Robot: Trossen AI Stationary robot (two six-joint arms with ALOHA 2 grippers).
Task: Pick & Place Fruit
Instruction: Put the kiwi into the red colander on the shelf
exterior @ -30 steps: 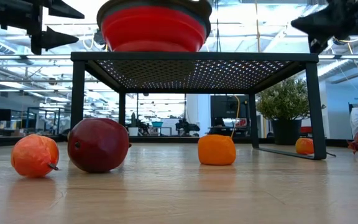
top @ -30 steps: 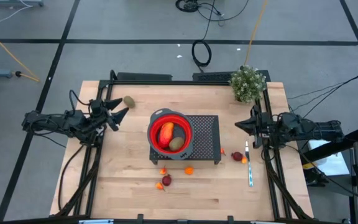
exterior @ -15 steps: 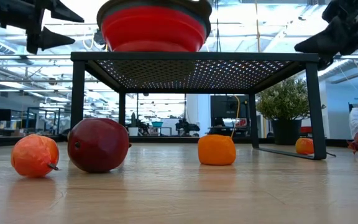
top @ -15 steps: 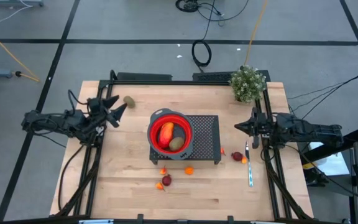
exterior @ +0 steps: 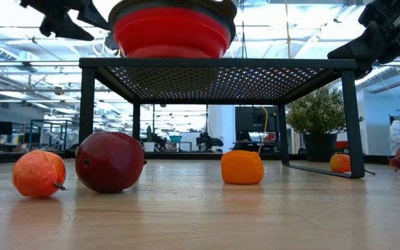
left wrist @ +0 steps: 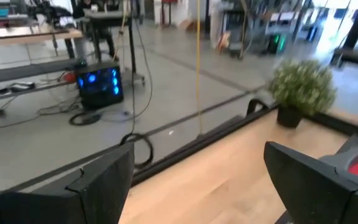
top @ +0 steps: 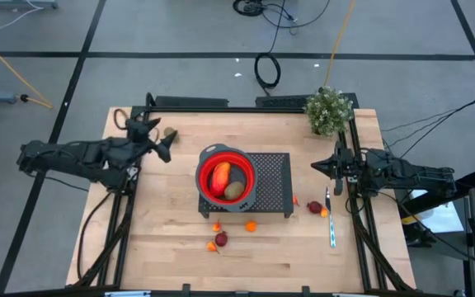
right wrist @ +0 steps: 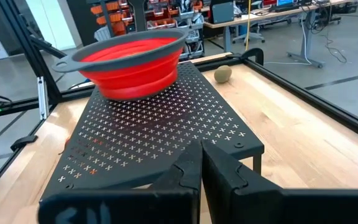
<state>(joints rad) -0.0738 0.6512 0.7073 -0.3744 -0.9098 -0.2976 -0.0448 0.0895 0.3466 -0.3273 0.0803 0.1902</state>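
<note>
My left gripper (top: 157,139) hangs open above the table's far left part, close to a brown oval fruit (top: 170,131) that lies on the wood; nothing is between its fingers (left wrist: 98,180). A red bowl (top: 225,157) stands on a black mesh stand (top: 272,177). It holds a red-orange-yellow fruit (top: 220,176) and a second brown oval (top: 234,190). Small orange and dark red fruit (top: 221,238) lie loose in front of the stand, and more lie at its right (top: 314,206). My right gripper (top: 316,167) waits shut at the stand's right side.
A leafy potted plant (top: 329,110) stands at the far right corner. A thin pale-handled utensil (top: 331,221) lies near the right edge. The low view shows an orange fruit (exterior: 39,173), a dark red one (exterior: 110,162) and an orange ball (exterior: 242,167) on the near tabletop.
My left gripper has risen and gone toward the far edge and the brown oval fruit, rolling and tipping as it went; it stays open. My right gripper has tipped its fingers slightly downward and stays shut. No fruit has moved.
</note>
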